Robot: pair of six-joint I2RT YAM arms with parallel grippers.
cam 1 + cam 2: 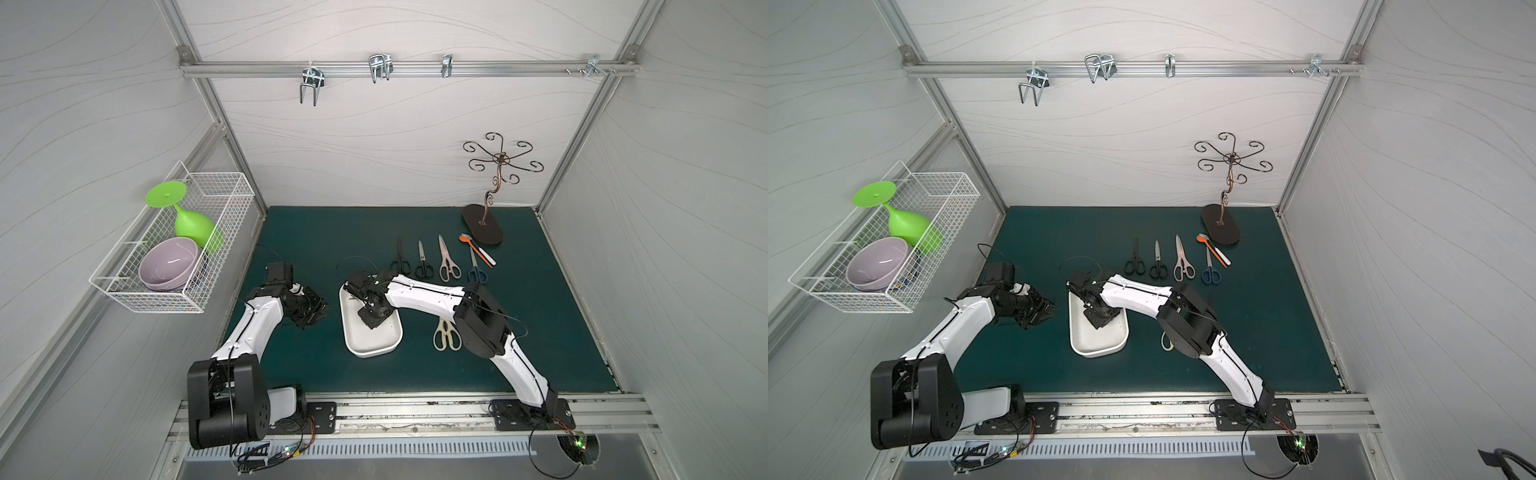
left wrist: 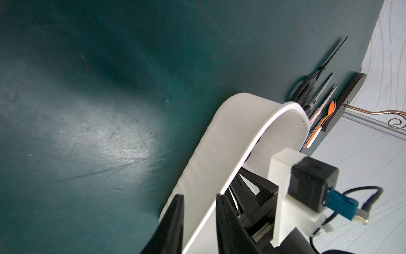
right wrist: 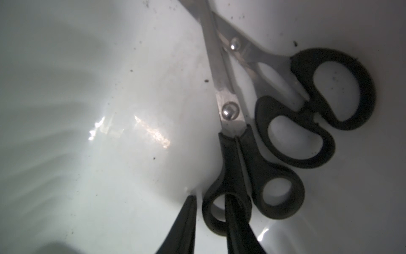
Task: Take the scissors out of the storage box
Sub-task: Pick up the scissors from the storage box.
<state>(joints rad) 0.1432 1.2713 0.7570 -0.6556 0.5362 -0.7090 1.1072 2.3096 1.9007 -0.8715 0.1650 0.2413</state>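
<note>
The white storage box [image 1: 374, 349] lies mid-mat in both top views. Inside it the right wrist view shows two small black-handled scissors, one [image 3: 229, 111] crossing over the other [image 3: 362, 88]. My right gripper [image 3: 209, 196] reaches down into the box's far end [image 1: 355, 289]. One finger passes through a handle ring of the nearer pair and the other stands just outside that ring, with a thin gap showing. My left gripper [image 2: 199, 195] hovers beside the box's left wall [image 2: 219, 136], jaws slightly apart and holding nothing. Several scissors lie on the mat: black [image 1: 400, 259], black [image 1: 423, 264], pink [image 1: 448, 262], blue [image 1: 475, 268], cream [image 1: 445, 334].
Orange and white spoons [image 1: 480, 252] lie by the base of a curly metal stand [image 1: 484, 224] at the back right. A wire basket [image 1: 166, 266] with a purple bowl and a green goblet hangs on the left wall. Hooks hang from the rear rail.
</note>
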